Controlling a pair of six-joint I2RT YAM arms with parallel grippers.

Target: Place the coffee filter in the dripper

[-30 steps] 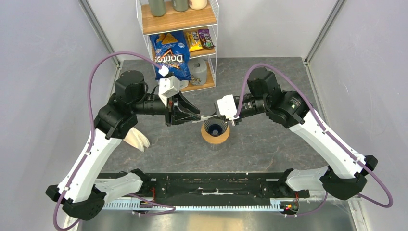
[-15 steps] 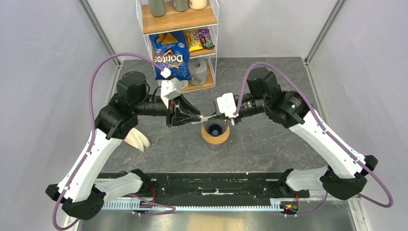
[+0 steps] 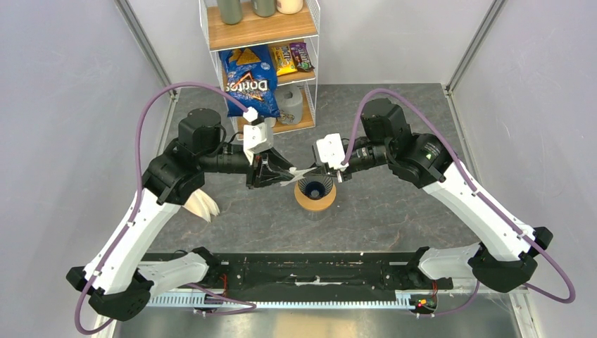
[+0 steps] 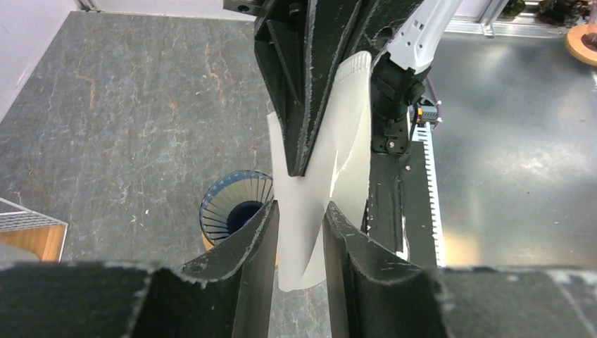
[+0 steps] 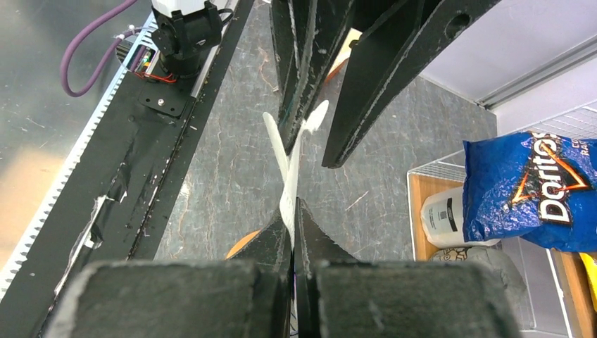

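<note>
The coffee filter is a thin white paper sheet held in the air just above the dripper, a dark blue ribbed cone on a wooden ring. My right gripper is shut on the filter's right end; in the right wrist view the filter shows edge-on between the pressed fingertips. My left gripper is open, and its jaws straddle the filter's left part. In the left wrist view the filter passes between my fingers, with the dripper below left.
A fanned bundle of cream filters lies by the left arm. A wire shelf rack stands at the back with a Doritos bag and a white canister. The black base rail runs along the near edge.
My left gripper has moved slightly down at the filter and its jaws have narrowed around it. The right gripper has shifted slightly left and still holds the filter.
</note>
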